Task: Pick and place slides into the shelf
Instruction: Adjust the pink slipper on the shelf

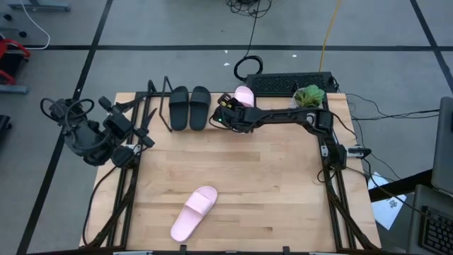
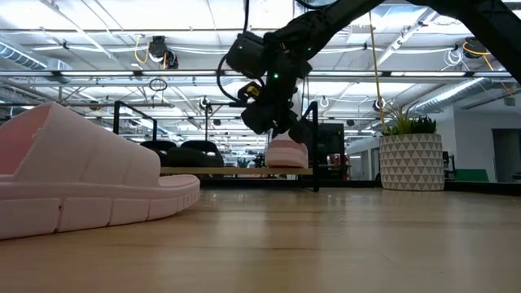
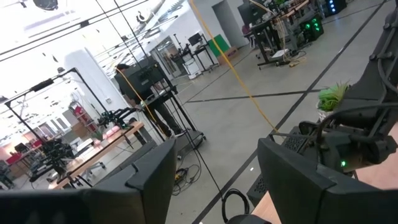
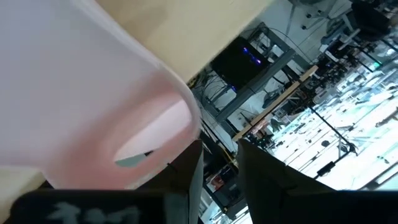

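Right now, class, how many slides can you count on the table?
4: two black slides side by side on the shelf, one pink slide at the right gripper beside them, and another pink slide lying near the table's front edge.

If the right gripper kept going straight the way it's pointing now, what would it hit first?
The right gripper points toward the shelf and is already at the pink slide on it. Going on, it would likely meet the two black slides next, though depth is unclear.

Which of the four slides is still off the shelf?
The pink slide lying alone near the table's front edge. The two black slides sit on the shelf, and the other pink slide is at the right gripper there.
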You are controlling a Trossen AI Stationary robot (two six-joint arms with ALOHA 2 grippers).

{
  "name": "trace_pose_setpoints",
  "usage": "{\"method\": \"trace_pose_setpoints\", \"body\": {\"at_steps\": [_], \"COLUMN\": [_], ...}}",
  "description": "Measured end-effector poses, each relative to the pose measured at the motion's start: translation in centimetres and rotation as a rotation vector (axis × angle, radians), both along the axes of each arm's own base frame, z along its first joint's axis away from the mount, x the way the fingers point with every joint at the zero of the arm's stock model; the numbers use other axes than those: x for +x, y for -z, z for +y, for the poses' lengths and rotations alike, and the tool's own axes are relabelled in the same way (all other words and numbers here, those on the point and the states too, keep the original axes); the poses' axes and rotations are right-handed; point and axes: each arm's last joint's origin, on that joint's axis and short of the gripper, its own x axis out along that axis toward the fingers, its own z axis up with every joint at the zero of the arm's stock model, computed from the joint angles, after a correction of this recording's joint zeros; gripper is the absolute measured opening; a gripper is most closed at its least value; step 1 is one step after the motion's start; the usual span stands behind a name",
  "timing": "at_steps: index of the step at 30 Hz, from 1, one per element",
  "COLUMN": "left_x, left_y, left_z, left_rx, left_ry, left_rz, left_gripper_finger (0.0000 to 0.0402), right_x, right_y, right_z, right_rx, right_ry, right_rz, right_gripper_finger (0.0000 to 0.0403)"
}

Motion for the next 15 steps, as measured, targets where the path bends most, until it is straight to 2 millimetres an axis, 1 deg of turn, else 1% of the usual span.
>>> {"method": "trace_pose_setpoints", "body": {"at_steps": [7, 15], "left_x": [0.0, 0.0], "left_y": [0.0, 0.0], "left_z": [0.0, 0.0], "left_rx": [-0.001, -0.001], "left_ry": [0.0, 0.0], "left_rz": [-0.001, -0.001], "left_gripper_finger": [0.0228, 0.0228], "right_x": [0.4, 0.9], "right_y": [-0.7, -0.8], "right_z": [1.2, 3.1], "right_rx": [-0.007, -0.009], "right_ry": [-0.032, -0.079], "right_rz": [-0.034, -0.045], "right_gripper_finger": [0.0091, 0.0091]}}
